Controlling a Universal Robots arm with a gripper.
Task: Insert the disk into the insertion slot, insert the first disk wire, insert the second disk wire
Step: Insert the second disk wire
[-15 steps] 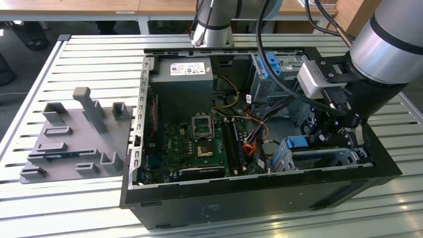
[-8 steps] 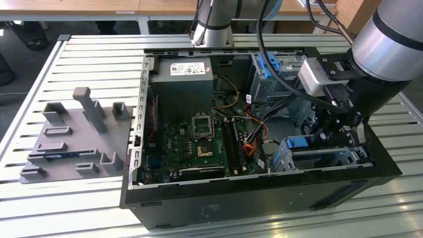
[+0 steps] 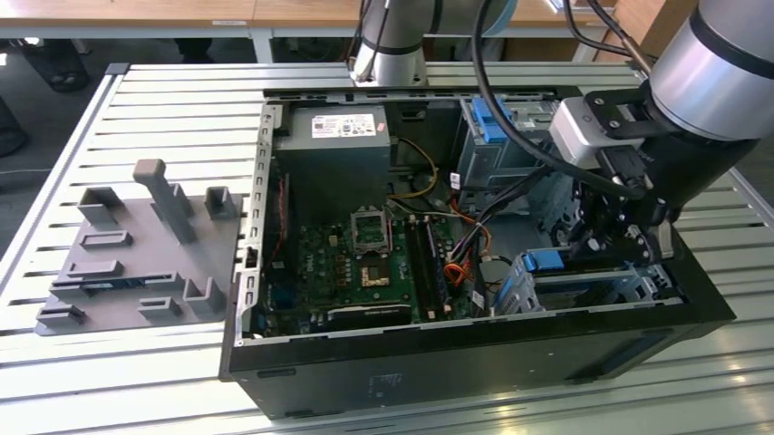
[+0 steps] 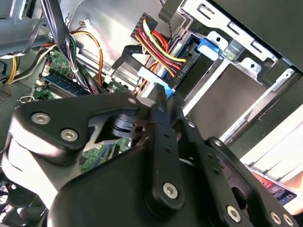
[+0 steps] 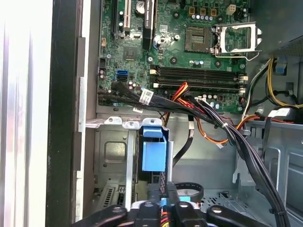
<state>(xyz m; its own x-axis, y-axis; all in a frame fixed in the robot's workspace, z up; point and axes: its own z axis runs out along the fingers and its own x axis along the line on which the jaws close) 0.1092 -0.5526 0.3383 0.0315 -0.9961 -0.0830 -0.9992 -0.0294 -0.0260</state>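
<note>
One gripper [image 3: 623, 237], hanging off the arm's wrist, is low inside the open PC case [image 3: 484, 349] at the exterior view's right, right over the insertion slot [image 3: 604, 285], i.e. the low perforated metal cage near the front corner. Its fingers [image 4: 163, 106] look pinched together on sth small and blue at a wire connector [image 4: 156, 78] in the second wrist view, but can't tell for sure. Disk isn't clearly made out; a blue carrier tab [image 5: 154, 149] sits in the cage w/ red/yellow/black wires [image 4: 158, 45] bunched just beside it, motherboard [image 3: 362, 263] next to that.
</note>
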